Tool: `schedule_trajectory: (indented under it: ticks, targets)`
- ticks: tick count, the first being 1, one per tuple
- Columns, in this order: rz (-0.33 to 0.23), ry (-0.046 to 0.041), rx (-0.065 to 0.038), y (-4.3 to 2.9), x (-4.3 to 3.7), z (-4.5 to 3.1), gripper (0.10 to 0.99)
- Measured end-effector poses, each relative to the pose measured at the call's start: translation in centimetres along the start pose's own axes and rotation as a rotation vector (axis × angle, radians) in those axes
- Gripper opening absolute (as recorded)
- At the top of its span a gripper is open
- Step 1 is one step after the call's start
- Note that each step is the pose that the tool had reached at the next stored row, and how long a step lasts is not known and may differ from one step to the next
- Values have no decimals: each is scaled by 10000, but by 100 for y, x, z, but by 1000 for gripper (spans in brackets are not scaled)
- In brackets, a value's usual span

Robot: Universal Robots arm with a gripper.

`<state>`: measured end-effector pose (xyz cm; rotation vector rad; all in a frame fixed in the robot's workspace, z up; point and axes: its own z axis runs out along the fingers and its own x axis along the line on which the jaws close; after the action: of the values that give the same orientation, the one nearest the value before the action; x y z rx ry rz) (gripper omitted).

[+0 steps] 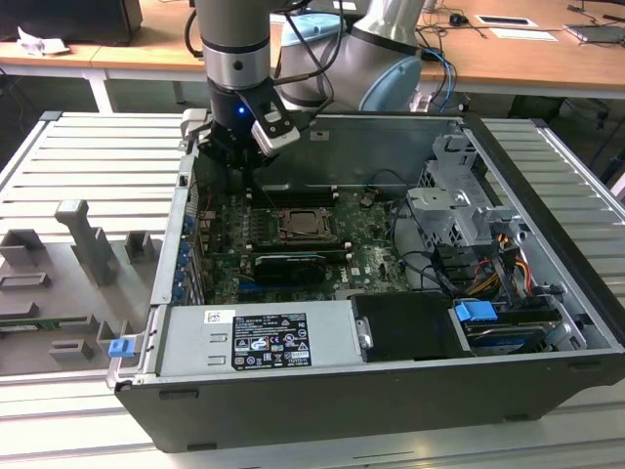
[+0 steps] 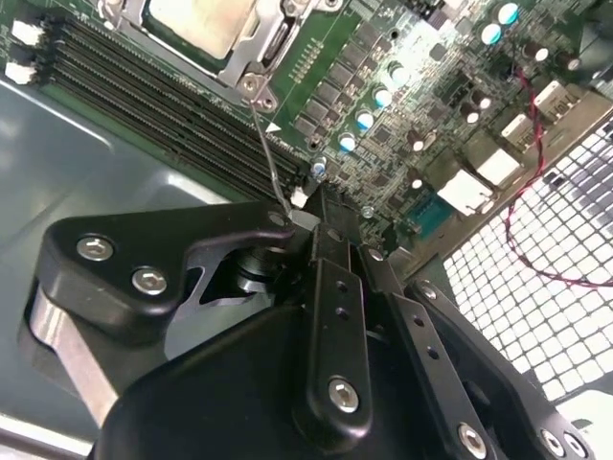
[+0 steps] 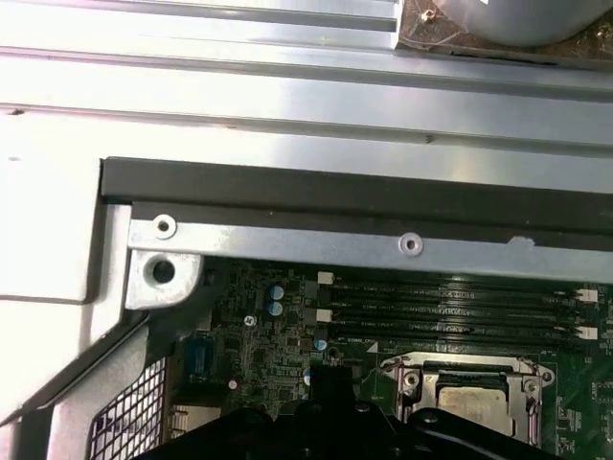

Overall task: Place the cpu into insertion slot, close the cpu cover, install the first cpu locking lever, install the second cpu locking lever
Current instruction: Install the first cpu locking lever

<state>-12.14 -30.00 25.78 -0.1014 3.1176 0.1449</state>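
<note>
The cpu (image 2: 196, 24) lies flat in the insertion slot on the green board, its silvery top showing through the cut-out of the cpu cover (image 2: 251, 43), which is folded down over it. A thin wire locking lever (image 2: 268, 153) rises from the socket's corner to my gripper (image 2: 316, 203). The fingers are together at the lever's free end; I cannot tell whether the wire is clamped. In the exterior view the gripper (image 1: 237, 156) hangs over the case's far left corner, left of the cpu (image 1: 305, 223). The first wrist view has the gripper (image 3: 330, 379) beside the cpu (image 3: 469, 391).
Long black memory slots (image 2: 144, 105) run beside the socket. The case's metal wall (image 3: 335, 192) stands close behind the gripper. A power supply (image 1: 254, 337), a drive cage (image 1: 454, 210) and loose cables (image 1: 508, 264) crowd the rest of the case. Grey fixtures (image 1: 83, 234) sit on the table.
</note>
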Motion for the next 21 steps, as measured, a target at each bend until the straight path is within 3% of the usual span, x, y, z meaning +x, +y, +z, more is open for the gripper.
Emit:
schedule_trajectory:
  ticks: [4, 21]
  targets:
    - [1, 0, 9, -5, -89, 8, 106]
    - [5, 4, 52, -24, -328, 46, 106]
